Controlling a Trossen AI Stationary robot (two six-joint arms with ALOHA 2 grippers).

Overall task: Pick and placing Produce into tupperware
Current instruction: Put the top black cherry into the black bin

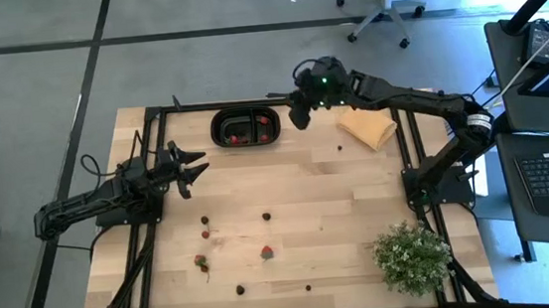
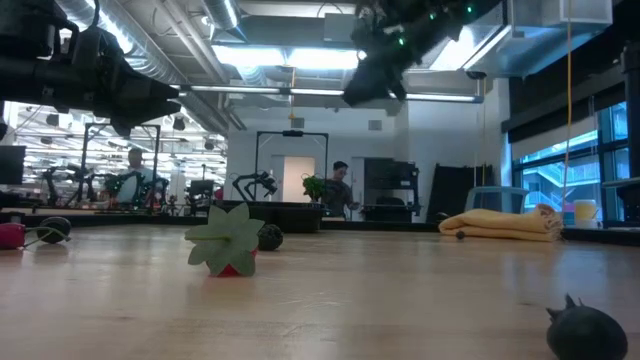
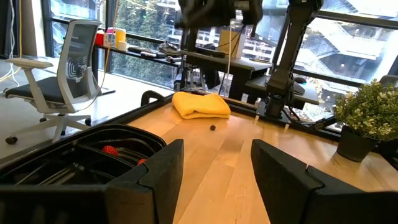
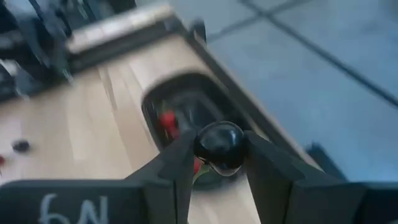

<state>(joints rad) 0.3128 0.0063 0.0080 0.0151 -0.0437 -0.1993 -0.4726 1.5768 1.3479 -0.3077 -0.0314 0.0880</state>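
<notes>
Because the dark berry (image 4: 219,147) is round and slick, we have the right gripper (image 4: 217,152) pinching it narrow across its middle, one finger on each side, so it can't roll out during the carry. That gripper hangs in the air just beside the tupperware (image 1: 245,127), off its end nearest the yellow cloth (image 1: 367,126), w/ the black container showing below and beyond the held berry in the right wrist view. Red pieces (image 1: 236,137) already sit inside, so the drop needs a bare bit of compartment; we judge the arm is near release but not yet centred over the opening. Which compartment it's heading for, can't tell. The left gripper (image 1: 188,169) waits low over the wood, jaws wide, nothing between them, pointing across the open wood w/ the tupperware off to the left of its fingers (image 3: 158,171); probably parked there so it stays clear of the right arm's path. Rest of the produce lies scattered well away from both grippers on the table (image 1: 307,186): a strawberry (image 1: 266,251) w/ green top, plus dark bits nearby. Potted plant (image 1: 411,255) stands at the corner, well apart from either gripper, not part of the job.
</notes>
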